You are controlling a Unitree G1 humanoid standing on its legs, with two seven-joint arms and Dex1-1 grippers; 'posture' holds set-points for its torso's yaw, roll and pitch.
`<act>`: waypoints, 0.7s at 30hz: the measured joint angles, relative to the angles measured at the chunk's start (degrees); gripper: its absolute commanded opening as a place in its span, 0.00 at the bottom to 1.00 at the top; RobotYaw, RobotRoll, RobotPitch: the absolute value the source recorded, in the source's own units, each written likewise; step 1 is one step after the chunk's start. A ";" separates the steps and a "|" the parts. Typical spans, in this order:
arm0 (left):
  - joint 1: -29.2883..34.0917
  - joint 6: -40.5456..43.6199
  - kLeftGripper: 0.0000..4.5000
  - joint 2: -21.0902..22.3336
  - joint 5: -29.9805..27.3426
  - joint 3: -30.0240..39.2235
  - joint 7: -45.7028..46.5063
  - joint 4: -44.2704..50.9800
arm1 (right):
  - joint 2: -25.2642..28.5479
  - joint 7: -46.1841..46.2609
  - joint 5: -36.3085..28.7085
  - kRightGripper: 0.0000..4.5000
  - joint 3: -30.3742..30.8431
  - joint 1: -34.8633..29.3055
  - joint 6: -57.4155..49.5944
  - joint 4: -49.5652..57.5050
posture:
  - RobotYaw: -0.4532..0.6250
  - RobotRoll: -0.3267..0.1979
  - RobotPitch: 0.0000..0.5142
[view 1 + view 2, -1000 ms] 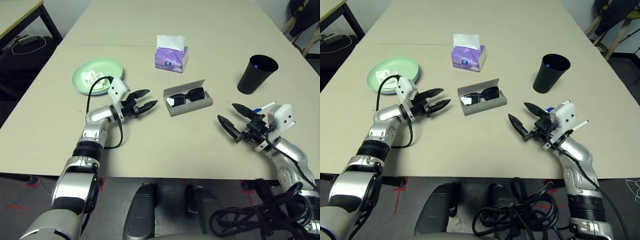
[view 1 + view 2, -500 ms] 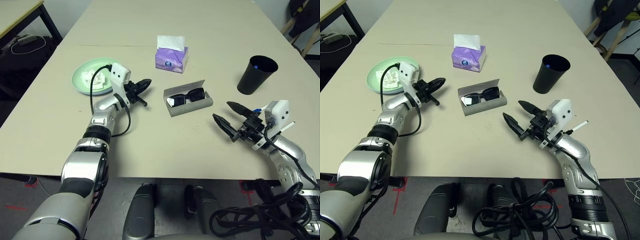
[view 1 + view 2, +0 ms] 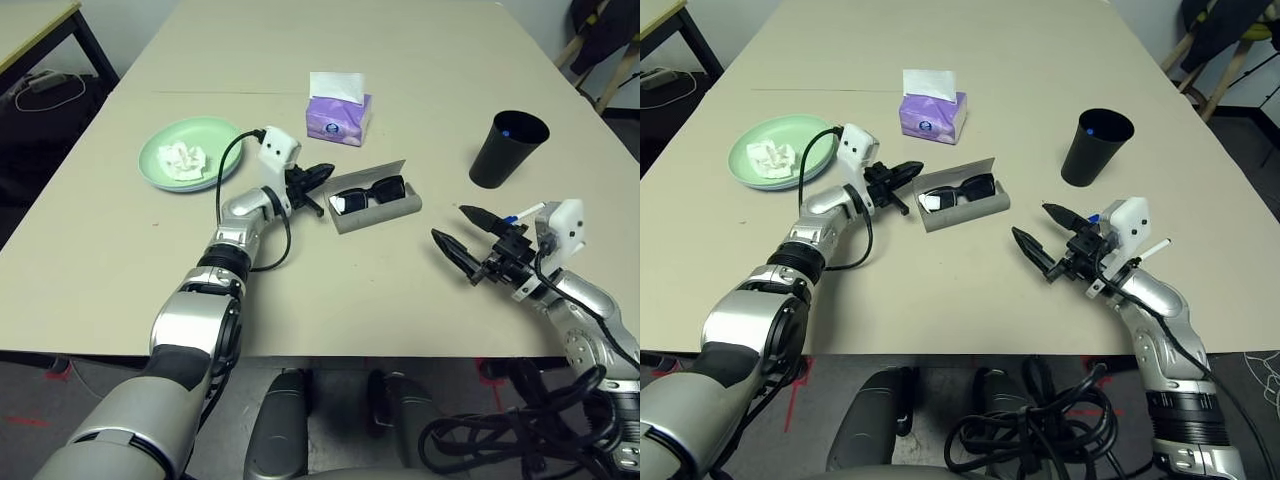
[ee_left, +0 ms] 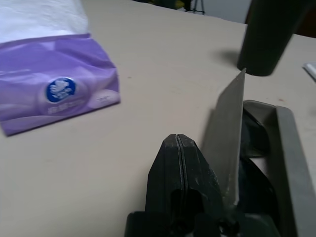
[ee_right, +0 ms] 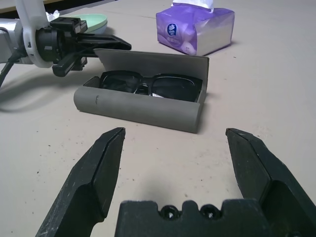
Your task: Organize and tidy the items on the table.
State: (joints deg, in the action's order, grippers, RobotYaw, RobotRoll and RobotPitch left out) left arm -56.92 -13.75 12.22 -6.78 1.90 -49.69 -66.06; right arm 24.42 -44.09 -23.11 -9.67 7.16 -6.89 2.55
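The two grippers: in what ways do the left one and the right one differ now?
The left gripper is shut, while the right gripper is open. The left gripper has its tip behind the raised lid of the glasses case; the right gripper stands apart from the case, on its other side, over bare table. Both have black fingers and hold nothing.

- Green plate [image 3: 200, 150]: flat on the table [image 3: 120, 260], holding a crumpled white tissue [image 3: 183, 158].
- Grey glasses case [image 3: 378, 208]: open, lid raised, black sunglasses [image 3: 367, 194] inside.
- Black cup [image 3: 508, 149]: upright, something blue inside.
- White pen [image 3: 524, 213]: lying near the cup.
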 measured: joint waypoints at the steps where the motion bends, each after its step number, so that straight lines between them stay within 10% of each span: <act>1: 0.11 0.42 0.01 0.00 0.01 -0.11 -0.63 0.06 | 0.00 0.02 0.04 1.00 0.01 0.10 0.01 0.00 | 0.47 0.62 0.24; 21: 9.22 7.92 0.01 4.44 -0.07 -3.62 -15.25 14.29 | 1.28 -3.63 0.47 1.00 0.06 2.98 5.58 -8.52 | 0.47 0.62 0.23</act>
State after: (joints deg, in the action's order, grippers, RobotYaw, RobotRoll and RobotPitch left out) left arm -47.70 -5.83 16.65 -6.85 -1.72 -64.93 -51.77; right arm 25.70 -47.73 -22.64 -9.60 10.14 -1.31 -5.97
